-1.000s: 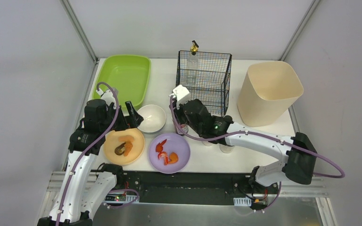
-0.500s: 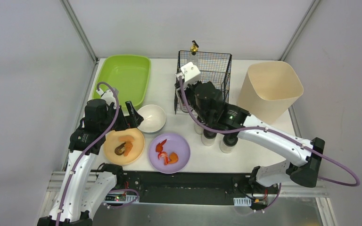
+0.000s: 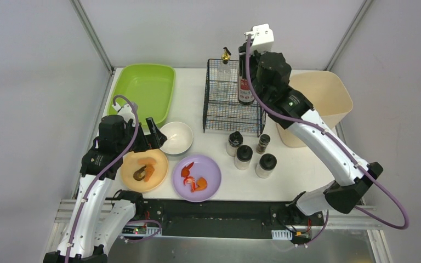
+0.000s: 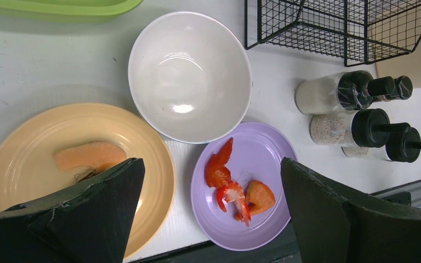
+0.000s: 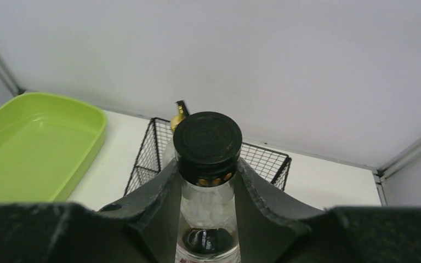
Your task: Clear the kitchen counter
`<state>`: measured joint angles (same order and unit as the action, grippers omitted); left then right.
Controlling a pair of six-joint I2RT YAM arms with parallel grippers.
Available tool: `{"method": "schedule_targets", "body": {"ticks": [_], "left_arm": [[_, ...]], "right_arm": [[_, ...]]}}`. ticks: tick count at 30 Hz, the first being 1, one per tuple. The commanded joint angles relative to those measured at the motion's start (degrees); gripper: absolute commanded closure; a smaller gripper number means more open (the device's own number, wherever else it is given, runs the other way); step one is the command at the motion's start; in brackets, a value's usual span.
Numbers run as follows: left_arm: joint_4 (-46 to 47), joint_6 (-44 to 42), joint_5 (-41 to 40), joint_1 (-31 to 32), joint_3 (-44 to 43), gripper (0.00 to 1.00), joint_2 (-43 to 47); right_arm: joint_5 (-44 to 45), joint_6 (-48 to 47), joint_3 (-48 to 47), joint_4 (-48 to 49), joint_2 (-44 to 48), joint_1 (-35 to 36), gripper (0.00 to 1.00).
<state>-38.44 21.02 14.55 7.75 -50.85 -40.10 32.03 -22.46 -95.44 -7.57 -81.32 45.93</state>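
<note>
- Kitchen counter (image 3: 189,96): white, flat, fixed tabletop. Its long axis runs left to right across the top view. Nothing on it is to be gripped but the items it carries.
- On the counter: white bowl (image 3: 176,137), orange plate (image 3: 156,159) and purple plate (image 3: 211,167) with food scraps, and four spice jars (image 3: 243,156) in a cluster just in front of the wire basket (image 3: 214,107). Green tray (image 3: 142,87) at the back left, beige bin (image 3: 337,82) at the back right.
- Right gripper (image 5: 207,205): pinching a sauce bottle (image 5: 207,139) at the neck, just under the black cap, one finger on each side.
- The bottle is lifted off the counter and hangs over the basket's right half. I cannot tell whether its base is below the rim.
- Bottle's long axis is upright, with the cap up and the red label facing front.
- Handling judgement: clear glass, rigid, smooth, likely breakable, and bottom-heavy with dark liquid. The neck hold under the cap's shoulder looks safest against slipping. Lower it gently, clear of the gold-capped bottle (image 3: 226,55) in the back left of the basket.
- Left gripper (image 4: 211,164): fingers spread wide, holding nothing, poised above the bowl and plates.
</note>
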Motion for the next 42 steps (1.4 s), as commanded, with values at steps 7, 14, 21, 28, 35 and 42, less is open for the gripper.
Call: {"method": "schedule_targets", "body": {"ticks": [7,14,21,28,35,42], "left_arm": [[1.26,-0.54,0.89,-0.78,0.12,0.0,0.11],[1.26,-0.54,0.81,-0.8,0.09,0.0,0.23],[1.26,-0.54,1.16,-0.96,-0.02,0.0,0.76],[1.21,-0.46,1.34,-1.22,0.04,0.0,0.88],[1.26,-0.45,1.53,-1.41,-0.04,0.0,0.8],[1.26,-0.36,1.8,-1.77,-0.04,0.01,0.42]], "right_arm": [[-3.45,3.36,-13.83,9.05,-8.35,-9.87,1.0],[-4.62,4.44,-23.23,9.75,-15.52,-13.34,1.0],[-3.72,5.97,-25.3,11.29,-20.82,-15.09,1.0],[-3.48,8.11,-20.05,16.39,-23.07,-17.53,1.0],[-4.61,10.55,-14.76,18.48,-24.18,-19.24,1.0],[-4.83,13.06,-7.76,19.48,-24.1,-19.28,1.0]]}}
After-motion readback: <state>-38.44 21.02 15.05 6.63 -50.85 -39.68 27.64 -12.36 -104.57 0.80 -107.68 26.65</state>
